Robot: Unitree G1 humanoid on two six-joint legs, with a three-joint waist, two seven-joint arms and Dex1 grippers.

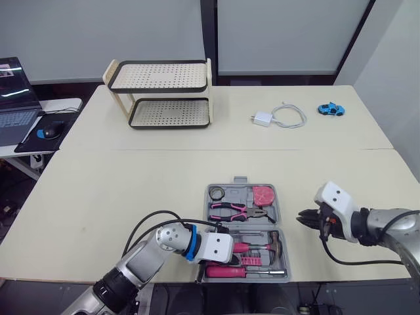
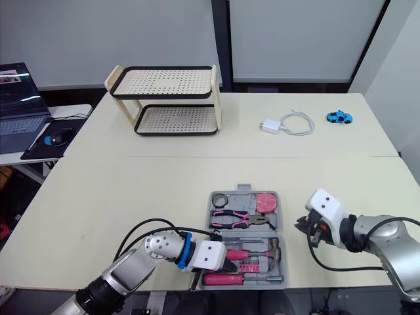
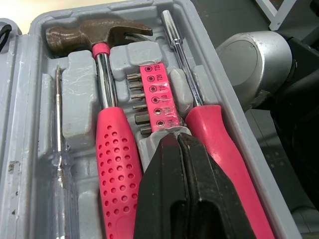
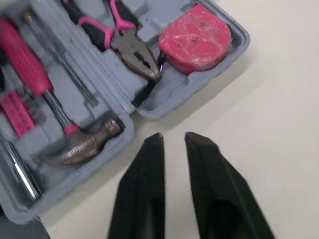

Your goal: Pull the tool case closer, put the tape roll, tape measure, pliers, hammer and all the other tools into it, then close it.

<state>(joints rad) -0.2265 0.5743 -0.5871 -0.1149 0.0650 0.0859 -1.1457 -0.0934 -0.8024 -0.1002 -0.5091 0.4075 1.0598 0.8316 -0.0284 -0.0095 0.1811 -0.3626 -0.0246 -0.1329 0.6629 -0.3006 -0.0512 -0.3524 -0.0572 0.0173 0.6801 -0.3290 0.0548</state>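
Observation:
The grey tool case (image 1: 280, 211) lies open near the table's front edge. Its far half holds the black tape roll (image 1: 217, 193), the pink-handled pliers (image 1: 236, 211) and the pink tape measure (image 1: 264, 195). In the near half lie the hammer (image 3: 107, 99), a bit holder (image 3: 155, 97), a pink screwdriver (image 3: 219, 149) and a clear-handled screwdriver (image 3: 60, 174). My left gripper (image 3: 178, 138) hovers shut over the bit holder, with nothing between its fingers. Above the bare table just right of the case, my right gripper (image 4: 173, 139) is open by a narrow gap and points at the case.
A two-tier perforated rack (image 1: 164, 92) stands at the back left. A white charger with its cable (image 1: 275, 118) and a blue toy car (image 1: 331, 109) lie at the back right. A laptop (image 1: 13, 98) and mouse (image 1: 51, 129) sit on a side table to the left.

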